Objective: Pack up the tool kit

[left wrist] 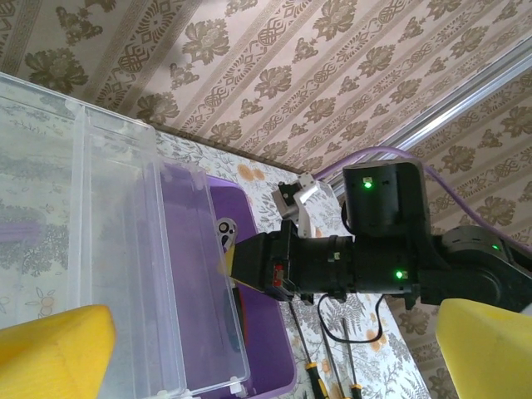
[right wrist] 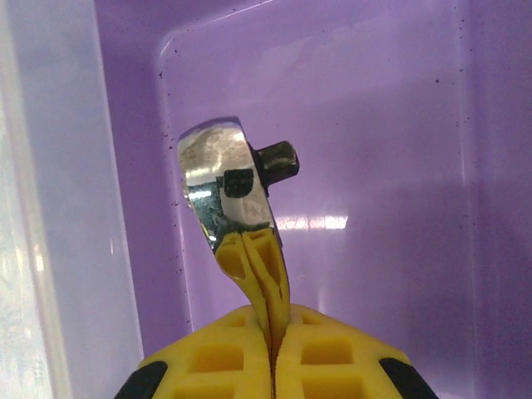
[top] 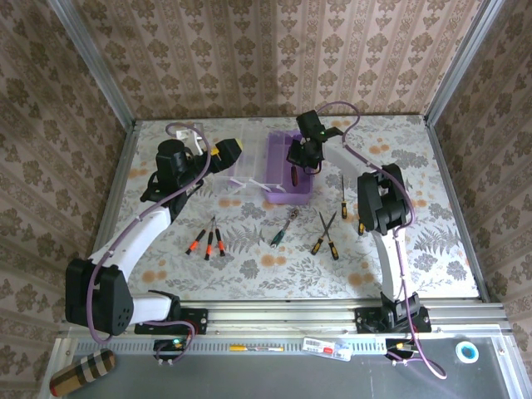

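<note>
From above, the purple case [top: 291, 198] sits open near the middle of the table [top: 416, 249], its clear lid [top: 248, 166] folded out to its left. My right gripper [top: 299, 160] hangs over the case's open tray, with the ratchet wrench [top: 295, 175] dangling from it inside the purple walls. My left gripper [top: 229, 153] is at the left edge of the lid; from here I cannot tell whether it touches. Nearer my bases, loose tools lie on the table well apart from both grippers: three orange-handled screwdrivers [top: 209, 243] to the left, a green-handled wrench [top: 281, 230] in the middle, and yellow-and-black-handled screwdrivers [top: 324, 241] to the right. Through my left wrist camera, my left gripper [left wrist: 274, 337] is spread wide, its yellow fingers [left wrist: 50, 353] at the two lower corners with nothing between them. The clear lid [left wrist: 125, 249] stretches ahead on the left, the purple case [left wrist: 266, 341] lies beyond it, and my right arm's black wrist [left wrist: 366, 266] reaches in over the case. Through my right wrist camera, my right gripper [right wrist: 270, 320] is pressed together on the ratchet wrench [right wrist: 226, 195], whose chrome head and black square drive point down toward the case's purple floor [right wrist: 374, 125], just beside its left wall.
</note>
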You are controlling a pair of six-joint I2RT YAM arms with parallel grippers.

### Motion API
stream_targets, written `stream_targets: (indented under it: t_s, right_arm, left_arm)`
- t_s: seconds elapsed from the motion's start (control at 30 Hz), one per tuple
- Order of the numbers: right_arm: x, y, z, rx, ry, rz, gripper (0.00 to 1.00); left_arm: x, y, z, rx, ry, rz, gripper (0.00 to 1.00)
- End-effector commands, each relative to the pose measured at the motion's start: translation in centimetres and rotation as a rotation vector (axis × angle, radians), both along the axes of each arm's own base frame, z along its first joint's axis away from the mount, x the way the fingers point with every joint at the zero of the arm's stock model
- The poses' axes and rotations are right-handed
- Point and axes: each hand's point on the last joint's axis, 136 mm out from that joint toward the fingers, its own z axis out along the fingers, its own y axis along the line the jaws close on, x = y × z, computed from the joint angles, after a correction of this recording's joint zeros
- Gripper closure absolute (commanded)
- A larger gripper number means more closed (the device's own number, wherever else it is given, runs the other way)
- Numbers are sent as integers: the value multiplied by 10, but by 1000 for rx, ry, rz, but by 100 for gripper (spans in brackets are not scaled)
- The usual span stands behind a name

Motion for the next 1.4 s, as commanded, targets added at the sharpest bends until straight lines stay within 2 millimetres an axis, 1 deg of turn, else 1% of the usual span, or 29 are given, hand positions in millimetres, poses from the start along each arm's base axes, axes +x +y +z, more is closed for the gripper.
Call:
stream_targets:
  t_s: [0.0, 0.33, 0.43, 0.57, 0.63, 0.73, 0.8, 0.87, 0.97, 1.03, 1.17, 1.27, 1.37]
  right_arm:
    - [8, 10, 4, 51, 6, 0, 97]
    - [14, 23, -21, 110, 64, 16, 95]
    - [15, 24, -22, 116, 68, 11, 91]
    - [16, 26, -18, 126, 66, 10, 86]
    - [17, 26, -16, 128, 66, 8, 79]
    - [17, 25, -13, 127, 63, 4, 78]
    - [15, 27, -10, 141, 65, 11, 78]
    - [16, 28, -5, 144, 57, 15, 78]
    - [15, 26, 8, 143, 37, 16, 78]
    - [15, 24, 19, 137, 20, 16, 78]
    - [12, 16, 48, 106, -28, 3, 76]
    - [5, 6, 71, 80, -71, -24, 71]
    - [-7, -9, 95, 57, -121, -70, 62]
  left_arm:
    - [2, -1, -2, -14, -2, -13, 0]
    - [2, 2, 0, -20, -7, -6, 0]
    - [2, 2, 0, -22, -5, -5, 0]
    - [2, 3, 1, -25, -8, 2, 0]
    - [2, 4, 2, -24, -11, 5, 0]
    - [2, 3, 2, -29, -8, 0, 0]
    - [1, 3, 3, -30, -11, -2, 0]
    - [1, 4, 3, -33, -10, 0, 0]
    - [1, 4, 5, -33, -15, -2, 0]
    - [1, 5, 4, -32, -13, 3, 0]
    - [2, 5, 4, -33, -10, 3, 0]
    - [2, 6, 3, -39, -6, 7, 0]
    - [3, 5, 2, -40, -2, 6, 0]
